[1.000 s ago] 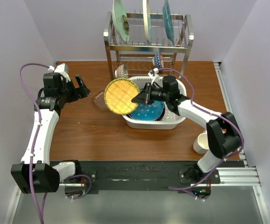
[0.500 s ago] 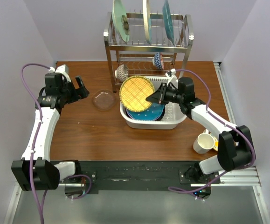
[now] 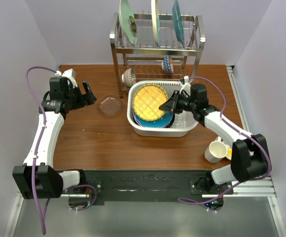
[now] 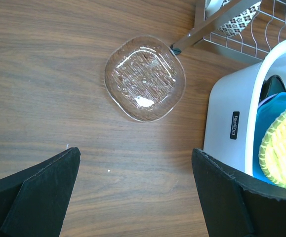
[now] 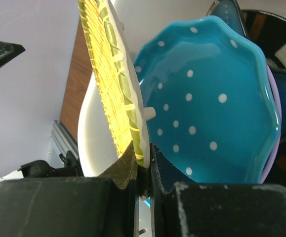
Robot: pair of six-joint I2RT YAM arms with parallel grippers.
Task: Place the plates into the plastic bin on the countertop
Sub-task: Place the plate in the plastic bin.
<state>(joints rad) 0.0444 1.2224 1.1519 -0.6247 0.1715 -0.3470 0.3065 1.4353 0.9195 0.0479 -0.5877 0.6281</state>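
Nearest you, at the right of the countertop (image 3: 108, 143), a white mug (image 3: 215, 150) stands upright, just beside the right arm's elbow. Farther in on the left, your left gripper (image 3: 88, 93) hangs above bare wood with its jaws spread wide and nothing between them; a clear glass dish (image 4: 144, 78) lies flat on the wood just ahead of it, near the plastic bin (image 3: 155, 129) but apart from it. Your right gripper (image 3: 168, 105) reaches over the bin from the right and pinches the rim of the amber patterned plate (image 3: 150, 102), its fingers closed tight on the edge. That plate is tilted inside the bin's outline, above the blue dotted plate (image 5: 207, 98), which lies in the bin on top of a lavender plate (image 5: 276, 106) whose edge peeks out beneath it. You cannot tell whether the amber plate's low edge touches the blue one. Behind the bin stands the steel wire rack (image 3: 114, 49), one foot near the glass dish, with two patterned bowls (image 3: 129, 75) on its lower shelf and three big plates (image 3: 128, 22) upright on top.
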